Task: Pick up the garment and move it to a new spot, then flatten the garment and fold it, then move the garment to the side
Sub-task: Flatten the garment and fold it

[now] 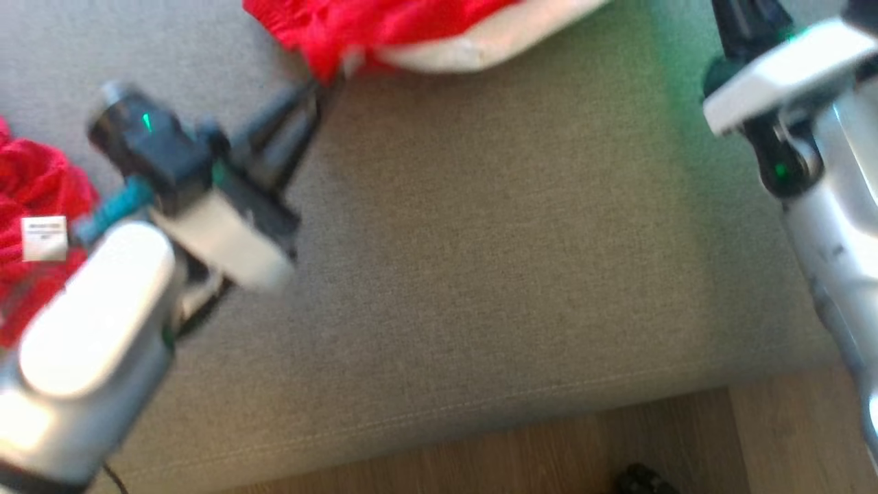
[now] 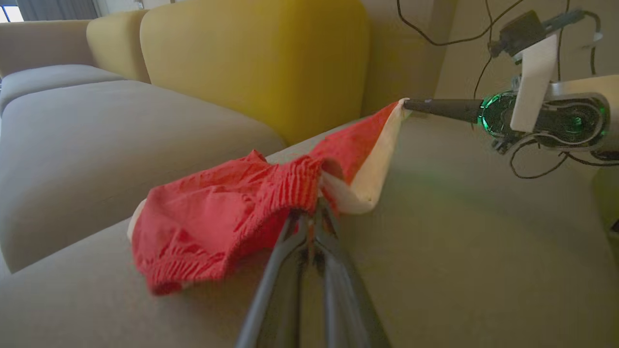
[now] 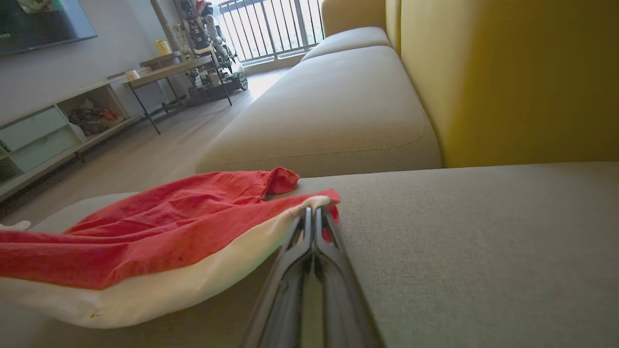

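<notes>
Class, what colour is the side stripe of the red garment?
The side stripe is cream-white; right wrist view shows it best.

White tag point(image 1: 44, 238) on red cloth point(image 1: 38, 180), print blurred (unreadable)

Head view is soft and smeared by motion blur mainly on the left arm and the garment. Both wrist views are sharper, with wide-angle bending at their edges. Bright daylight enters past the railing point(image 3: 271, 29); green glow tints the sofa point(image 1: 675, 116).
</notes>
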Controlling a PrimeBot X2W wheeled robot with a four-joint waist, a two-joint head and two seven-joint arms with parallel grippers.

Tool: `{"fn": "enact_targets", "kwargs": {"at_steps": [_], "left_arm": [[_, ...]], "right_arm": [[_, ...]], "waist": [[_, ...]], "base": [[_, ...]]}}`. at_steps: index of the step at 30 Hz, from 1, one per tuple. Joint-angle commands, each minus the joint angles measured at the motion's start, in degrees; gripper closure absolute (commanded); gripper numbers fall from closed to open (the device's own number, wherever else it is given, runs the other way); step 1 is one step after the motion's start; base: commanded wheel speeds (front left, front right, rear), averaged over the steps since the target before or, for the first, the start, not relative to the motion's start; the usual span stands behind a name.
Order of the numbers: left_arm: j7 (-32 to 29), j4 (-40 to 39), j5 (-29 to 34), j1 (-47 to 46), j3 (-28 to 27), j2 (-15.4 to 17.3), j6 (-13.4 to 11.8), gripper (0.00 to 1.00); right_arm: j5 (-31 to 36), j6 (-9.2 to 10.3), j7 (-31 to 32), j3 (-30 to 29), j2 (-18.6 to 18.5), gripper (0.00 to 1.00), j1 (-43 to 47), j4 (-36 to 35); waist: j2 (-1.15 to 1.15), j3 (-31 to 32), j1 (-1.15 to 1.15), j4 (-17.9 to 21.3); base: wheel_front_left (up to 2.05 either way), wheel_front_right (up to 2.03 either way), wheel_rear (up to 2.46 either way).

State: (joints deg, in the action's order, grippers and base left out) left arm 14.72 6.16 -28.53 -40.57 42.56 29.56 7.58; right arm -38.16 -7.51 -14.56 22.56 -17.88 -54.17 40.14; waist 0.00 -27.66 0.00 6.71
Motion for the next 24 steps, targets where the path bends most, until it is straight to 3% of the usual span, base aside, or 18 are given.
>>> {"fn": "enact_targets", "kwargs": {"at_steps": [1,8,14,19,24], "left_arm": [[0.3,-2.8,-0.5,0.3,-2.4,2.6,-0.1,1.00],[0.3,-7.1,-0.2,12.7,1.9,5.2,-0.1,1.00],[0.3,-10.9,1.3,20.9,2.7,6.6,-0.1,1.00],[0.3,-14.9,-0.2,25.9,3.6,8.0,-0.1,1.00],[0.3,-15.7,-2.8,25.0,4.2,6.8,-0.1,1.00]], "right_arm": [[-0.6,0.02,-0.2,-0.9,-1.2,1.00,3.3,-3.0],[-2.4,0.02,1.3,-6.7,-4.7,1.00,23.3,-13.0],[-0.5,0.02,5.7,-14.9,-5.4,1.00,38.8,-24.3],[2.5,0.02,12.7,-23.1,-3.5,1.00,48.5,-36.7],[6.2,0.02,20.2,-27.9,0.6,1.00,47.1,-44.4]], "waist": [[0.00,2.0,0.00,-0.6],[0.00,7.8,0.00,-1.2],[0.00,11.2,0.00,-1.4],[0.00,11.9,0.00,-1.8],[0.00,11.7,0.00,-2.9]], "base": [[0.00,0.00,0.00],[0.00,0.00,0.00],[0.00,0.00,0.00],[0.00,0.00,0.00],[0.00,0.00,0.00]]}}
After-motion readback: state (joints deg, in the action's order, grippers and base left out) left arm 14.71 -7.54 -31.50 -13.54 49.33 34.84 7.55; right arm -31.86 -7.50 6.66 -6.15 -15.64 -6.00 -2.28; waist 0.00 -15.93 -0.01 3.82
